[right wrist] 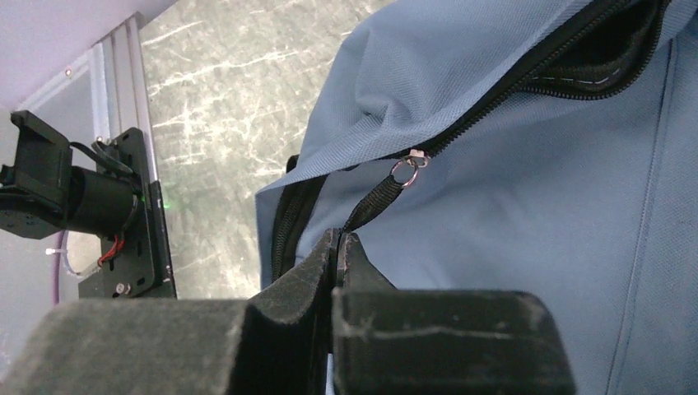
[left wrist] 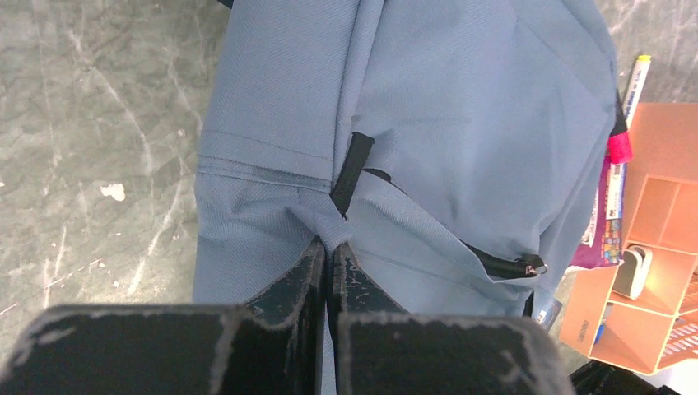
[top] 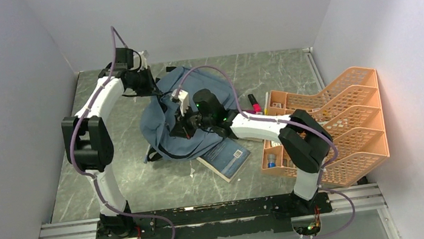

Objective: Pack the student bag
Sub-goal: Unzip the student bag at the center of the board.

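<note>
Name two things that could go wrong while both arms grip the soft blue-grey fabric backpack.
The right gripper pinches only the end of the thin black webbing zip pull; it may slip out. The left gripper holds just a small fold of the slate blue-grey fabric backpack; losing it, the backpack could drag along.

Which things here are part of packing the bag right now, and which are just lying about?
In use: slate-blue backpack, its zip pull strap, left tool shut on the fabric, right tool shut on the strap.
Lying about, perhaps for packing: book, marker pen, orange mesh organiser.
</note>
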{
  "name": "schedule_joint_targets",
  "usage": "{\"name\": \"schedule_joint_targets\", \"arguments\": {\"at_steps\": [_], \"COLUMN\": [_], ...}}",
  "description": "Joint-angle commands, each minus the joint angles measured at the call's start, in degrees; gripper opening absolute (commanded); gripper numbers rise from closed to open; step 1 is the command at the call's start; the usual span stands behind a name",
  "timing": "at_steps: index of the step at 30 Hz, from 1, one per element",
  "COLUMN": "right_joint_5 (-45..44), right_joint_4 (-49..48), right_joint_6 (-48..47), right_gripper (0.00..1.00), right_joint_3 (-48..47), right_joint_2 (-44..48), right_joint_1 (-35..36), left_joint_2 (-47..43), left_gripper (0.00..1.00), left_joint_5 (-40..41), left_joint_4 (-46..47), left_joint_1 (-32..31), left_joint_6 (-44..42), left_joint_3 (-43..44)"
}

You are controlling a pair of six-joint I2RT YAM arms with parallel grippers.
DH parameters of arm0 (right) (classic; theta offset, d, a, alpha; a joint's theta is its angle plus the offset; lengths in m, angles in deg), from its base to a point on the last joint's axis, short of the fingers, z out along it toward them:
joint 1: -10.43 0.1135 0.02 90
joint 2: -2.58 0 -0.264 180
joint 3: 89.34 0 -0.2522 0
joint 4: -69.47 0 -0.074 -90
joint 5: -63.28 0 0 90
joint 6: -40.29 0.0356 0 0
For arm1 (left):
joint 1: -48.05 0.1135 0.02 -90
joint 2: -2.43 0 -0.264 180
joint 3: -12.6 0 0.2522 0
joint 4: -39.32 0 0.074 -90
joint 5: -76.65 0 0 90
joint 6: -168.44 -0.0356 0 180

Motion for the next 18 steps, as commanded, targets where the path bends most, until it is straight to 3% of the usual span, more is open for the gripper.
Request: {"name": "schedule_joint_targets", "arguments": {"at_steps": [1,7,13,18], "right_joint_5": [10.88,9.98,9.88,9.48], "right_joint_4": [5.65,6.78,14.85,21.09], "right_joint_6": [3.99,4.0,-0.87,-6.2], "right_gripper": [0.0,0.0,0.0,0.0], "right_joint_3": [0.21,-10.86,-22.07,-23.98], "right_joint_2": [0.93,-3.76,-9.95,-11.03], "right_joint_1": [3.15,4.01,6.71,10.84], "left_joint_2": [-1.29,-3.3,-4.52,-3.19], "left_gripper": [0.05,0.05,0.05,0.05], "left_joint_5": [-0.24,-3.49,-3.85,-2.97], "left_joint_4": [17.16,17.99,18.04,17.27], "left_joint_1": [1.14,0.4,0.25,0.33], "left_joint_6": [0.83,-0.02,-0.45,-0.06], "left_joint_3": [0.91,-2.94,-4.69,-2.39]}}
